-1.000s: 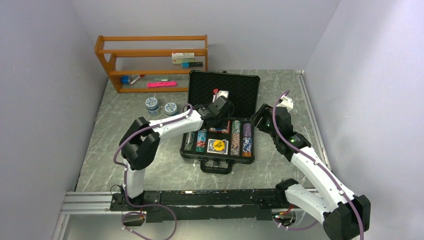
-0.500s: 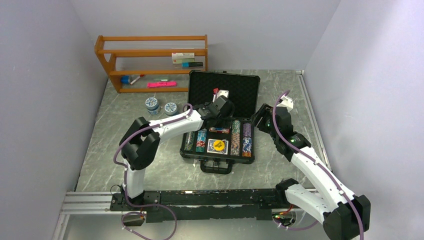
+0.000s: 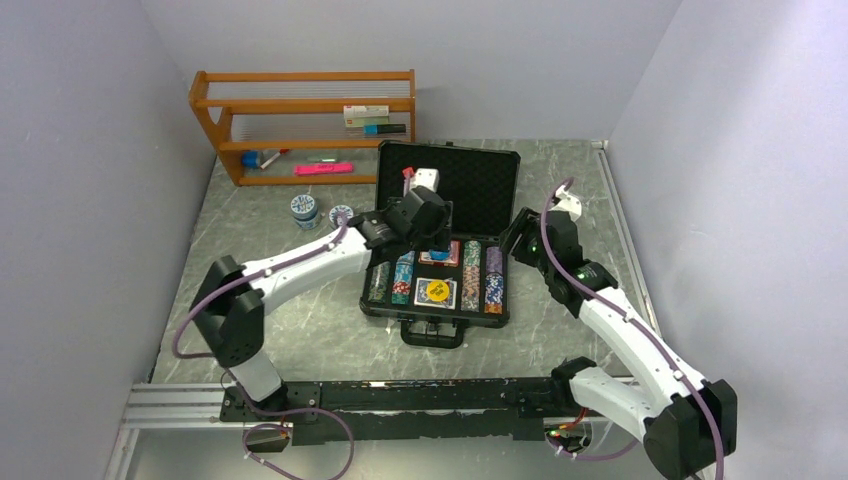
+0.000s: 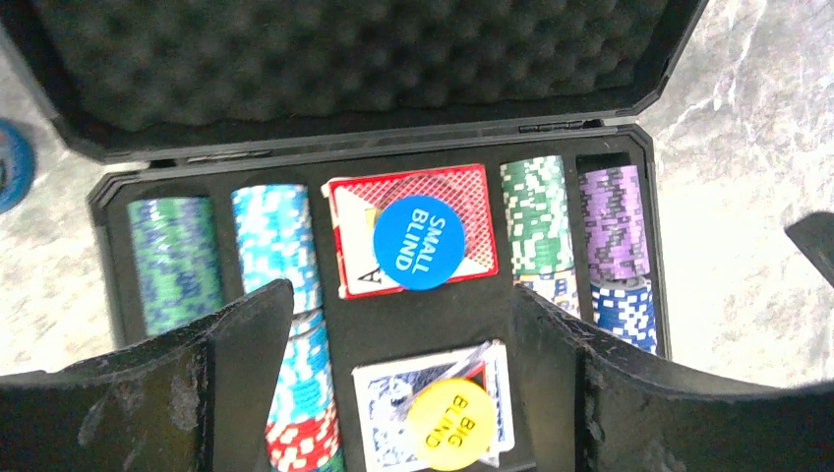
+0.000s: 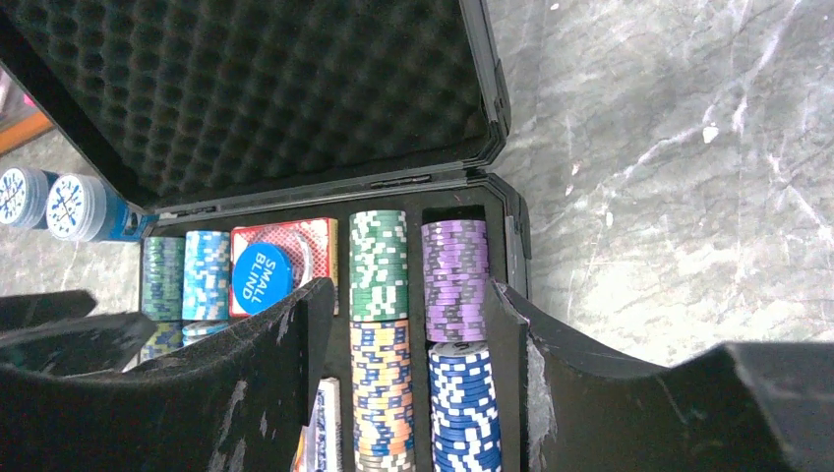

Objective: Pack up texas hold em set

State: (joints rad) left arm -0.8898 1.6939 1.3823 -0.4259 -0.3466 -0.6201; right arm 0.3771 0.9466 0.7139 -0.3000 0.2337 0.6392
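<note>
The black briefcase (image 3: pixel 435 305) lies open mid-table, its foam lid (image 3: pixel 470 185) propped up behind. Striped chip stacks (image 4: pixel 270 256) (image 5: pixel 379 265) fill the side slots. In the middle slots a red deck (image 4: pixel 354 211) carries a blue "SMALL BLIND" button (image 4: pixel 418 243), and a blue deck (image 4: pixel 388 393) carries the yellow button (image 4: pixel 455 423). My left gripper (image 3: pixel 430 232) (image 4: pixel 398 324) hovers open over the middle slots, holding nothing. The right gripper (image 3: pixel 517 238) (image 5: pixel 408 324) hangs open above the case's right chip stacks (image 5: pixel 460 393), also holding nothing.
Two round blue-and-white tubs (image 3: pixel 305 210) (image 3: pixel 341 215) stand left of the case. A wooden shelf (image 3: pixel 300 120) with small items sits at the back left. The arms' mounting rail (image 3: pixel 380 400) runs along the near edge. Walls close in on both sides.
My left gripper has opened and drawn up and back from the red deck, where the blue button now lies; its elbow swung left. The right arm has barely moved.
</note>
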